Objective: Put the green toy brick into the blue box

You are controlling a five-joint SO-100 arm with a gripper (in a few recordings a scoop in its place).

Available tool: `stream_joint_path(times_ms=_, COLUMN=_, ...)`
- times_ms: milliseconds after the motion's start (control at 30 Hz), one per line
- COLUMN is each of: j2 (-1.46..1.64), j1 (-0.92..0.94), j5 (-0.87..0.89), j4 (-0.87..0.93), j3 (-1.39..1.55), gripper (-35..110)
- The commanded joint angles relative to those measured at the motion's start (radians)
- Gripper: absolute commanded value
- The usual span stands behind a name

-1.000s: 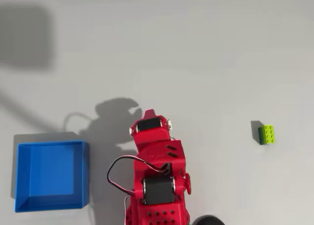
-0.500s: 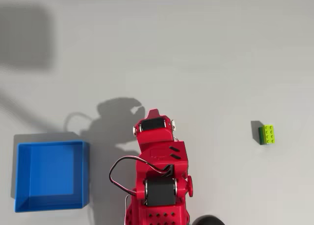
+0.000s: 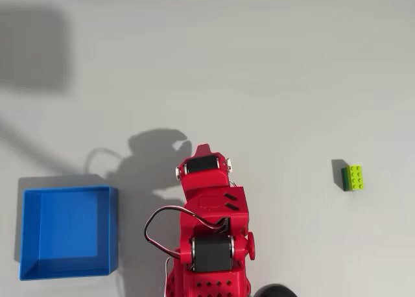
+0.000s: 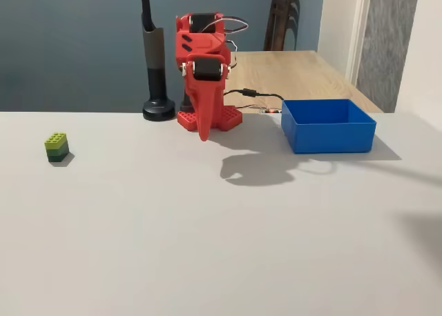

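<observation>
Both views are evenly and brightly lit, with no glare seen on the pale table (image 3: pixel 272 83). In the overhead view, a soft-edged shadow of the red arm (image 3: pixel 211 232) is thrown to the upper left, and a broad, dim shadow is spread across the top left corner. In the fixed view, the arm's shadow is cast toward the lower right on the table (image 4: pixel 207 247). Focus is held sharp throughout; no blur or edge distortion is noticed.

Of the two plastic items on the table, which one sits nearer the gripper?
The blue box. In the fixed view it lies closer to the gripper than the green toy brick, which sits alone, farther off on the opposite side.
</observation>
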Motion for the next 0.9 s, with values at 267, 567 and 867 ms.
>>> stream_joint_path(times_ms=267, j2=0.012, j1=0.017, j5=-0.020, j4=0.015, j3=-0.009, gripper=0)
stream_joint_path(times_ms=567, j2=0.012, j1=0.018, j5=-0.015, j4=0.015, j3=-0.009, gripper=0)
stream_joint_path(times_ms=867, j2=0.012, j1=0.020, j5=-0.012, j4=0.015, j3=-0.009, gripper=0)
